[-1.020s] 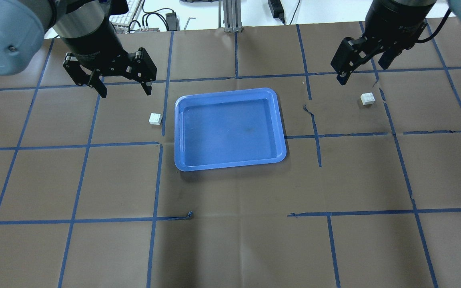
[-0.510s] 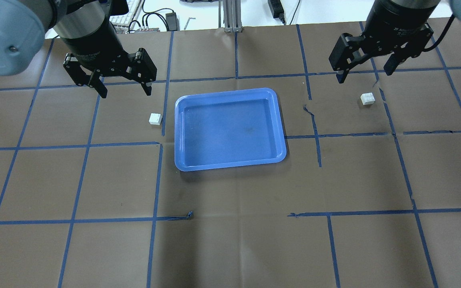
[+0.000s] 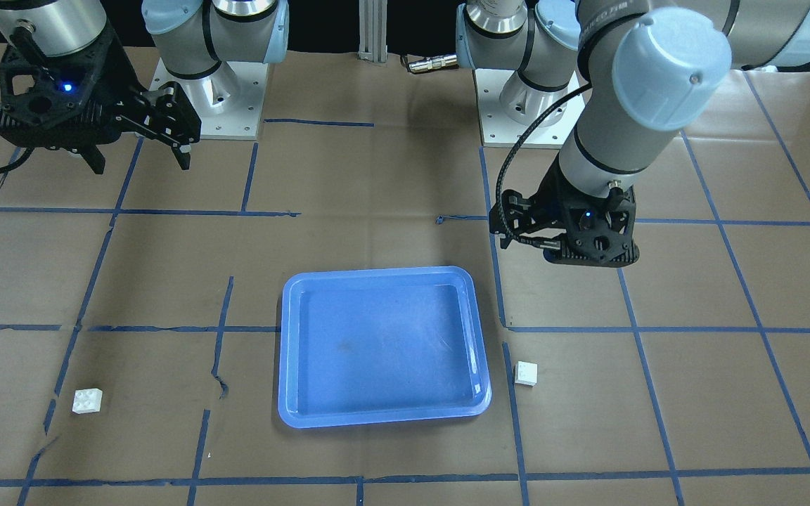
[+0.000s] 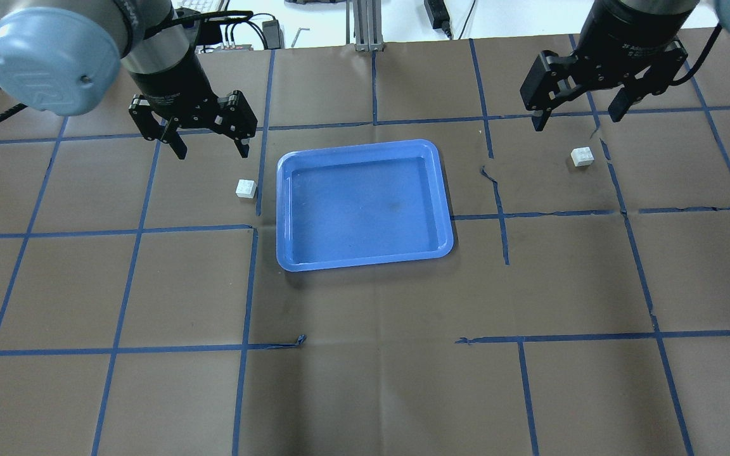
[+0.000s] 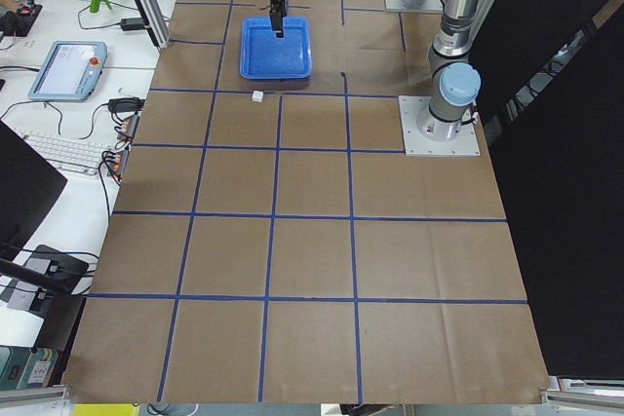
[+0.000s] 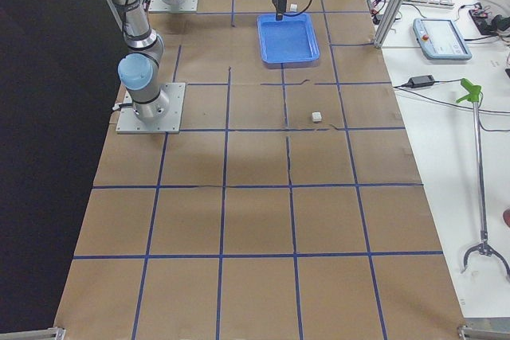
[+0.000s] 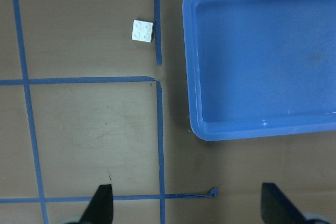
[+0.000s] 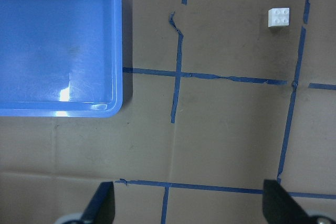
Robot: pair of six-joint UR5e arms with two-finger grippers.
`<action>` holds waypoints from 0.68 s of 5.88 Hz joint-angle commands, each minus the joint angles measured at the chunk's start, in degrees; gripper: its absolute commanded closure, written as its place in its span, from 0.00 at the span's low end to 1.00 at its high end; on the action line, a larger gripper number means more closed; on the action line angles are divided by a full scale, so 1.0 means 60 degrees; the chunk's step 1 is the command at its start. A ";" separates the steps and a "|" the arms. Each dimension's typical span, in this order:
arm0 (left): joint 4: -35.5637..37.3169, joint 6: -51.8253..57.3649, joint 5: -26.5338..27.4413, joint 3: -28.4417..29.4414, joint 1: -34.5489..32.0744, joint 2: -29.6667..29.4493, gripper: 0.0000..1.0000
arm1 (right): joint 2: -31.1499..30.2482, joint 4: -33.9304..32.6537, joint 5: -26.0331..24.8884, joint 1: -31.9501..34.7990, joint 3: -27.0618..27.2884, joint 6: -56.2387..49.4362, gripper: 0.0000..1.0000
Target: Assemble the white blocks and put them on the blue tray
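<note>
Brown paper (image 4: pixel 365 392) covers the whole table, ruled into big squares by blue tape (image 4: pixel 140 230), and that tape is ragged and torn in a few spots. Along one side runs a white desk (image 5: pixel 83 197) with a keyboard (image 5: pixel 66 151) and cables; a black curtain (image 5: pixel 565 143) closes off the robot's side.

Dead centre sits the blue tray (image 4: pixel 281 215): glossy plastic, rounded corners, raised paler rim, lying flat, its floor catching a glare. Just off its left rim, not touching it, lies one white block (image 4: pixel 246 188), square, four round studs up. The second white block (image 4: pixel 582 156) lies well away on the right, studs up too.

The left gripper (image 4: pixel 213 154) hangs over the paper near its block, fingers spread wide, gripping nothing. The right gripper (image 4: pixel 576 121) hovers near the other block, just as wide apart.

From across the table, the left gripper's fingers are hidden under its own wrist housing. In the end-of-table views the blocks are mere specks.
</note>
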 commanded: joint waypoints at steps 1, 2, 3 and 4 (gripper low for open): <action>0.2922 0.0278 0.0101 -0.1483 0.0183 -0.0783 0.02 | 0.0208 -0.0191 -0.0039 -0.0224 0.0014 -0.1133 0.00; 0.4942 0.1048 0.0131 -0.2655 0.0533 -0.1192 0.02 | 0.0442 -0.0207 0.0019 -0.0893 0.0000 -0.2681 0.00; 0.6151 0.1244 0.0132 -0.2840 0.0536 -0.1892 0.02 | 0.0589 -0.0236 0.0092 -0.1813 0.0000 -0.4088 0.00; 0.6497 0.1304 0.0117 -0.2828 0.0536 -0.2189 0.02 | 0.1011 -0.0570 0.0108 -0.2489 -0.0015 -0.5756 0.00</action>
